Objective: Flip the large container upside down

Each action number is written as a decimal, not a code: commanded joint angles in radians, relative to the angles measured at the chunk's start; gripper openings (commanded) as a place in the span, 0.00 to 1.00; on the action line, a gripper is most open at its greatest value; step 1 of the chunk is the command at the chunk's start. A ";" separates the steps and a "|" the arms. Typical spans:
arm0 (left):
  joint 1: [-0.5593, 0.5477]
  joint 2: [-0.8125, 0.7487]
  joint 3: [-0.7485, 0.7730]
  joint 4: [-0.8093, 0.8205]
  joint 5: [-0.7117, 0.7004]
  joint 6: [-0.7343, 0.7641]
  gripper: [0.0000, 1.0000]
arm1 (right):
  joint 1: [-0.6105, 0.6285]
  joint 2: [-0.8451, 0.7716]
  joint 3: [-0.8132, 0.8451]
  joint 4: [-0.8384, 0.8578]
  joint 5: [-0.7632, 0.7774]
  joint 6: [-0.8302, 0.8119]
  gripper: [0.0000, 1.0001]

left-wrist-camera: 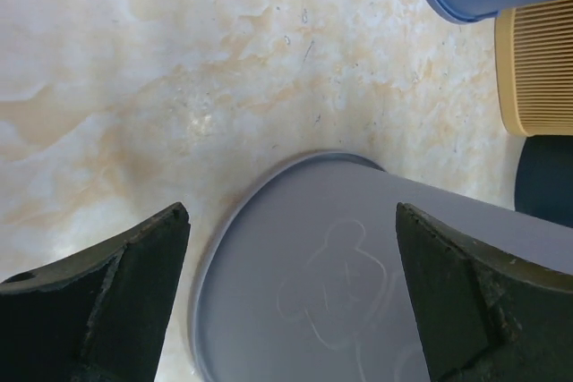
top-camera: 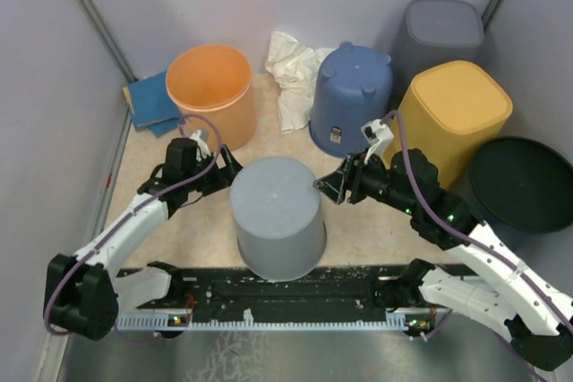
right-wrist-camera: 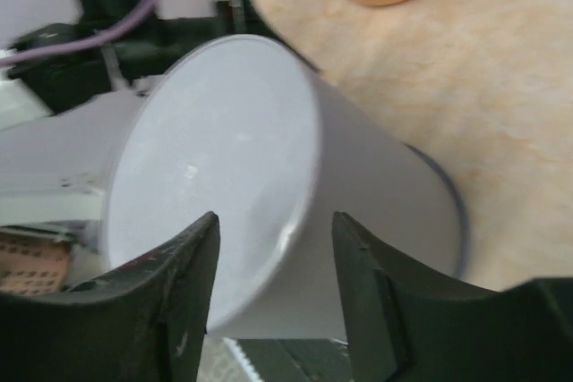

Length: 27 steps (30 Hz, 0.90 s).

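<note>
The large grey bin [top-camera: 277,216] stands upside down in the middle of the worktop [top-camera: 206,230], flat base up, between the 2 hands. The left hand [top-camera: 222,167] sits at its upper left with fingers spread wide, holding nothing. The right hand [top-camera: 324,187] is at the bin's upper right edge, its fingers parted more narrowly, straddling the base rim; contact cannot be told. An orange bin [top-camera: 210,91] and a blue bin [top-camera: 351,96] stand behind.

Smooth matt grey plastic container [top-camera: 277,216] on glossy marbled beige tabletop [top-camera: 367,230].
</note>
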State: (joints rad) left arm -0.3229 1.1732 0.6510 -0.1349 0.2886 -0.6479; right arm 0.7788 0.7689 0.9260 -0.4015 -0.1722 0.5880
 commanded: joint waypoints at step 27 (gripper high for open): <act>-0.249 -0.289 -0.142 0.017 0.294 -0.443 1.00 | 0.005 -0.081 0.162 -0.293 0.603 -0.124 0.72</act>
State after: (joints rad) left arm -0.4862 0.7620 0.4900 -0.5613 0.5453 -0.9321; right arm 0.7788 0.6285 0.9699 -0.6857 0.4877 0.5632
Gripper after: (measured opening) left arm 0.997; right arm 0.719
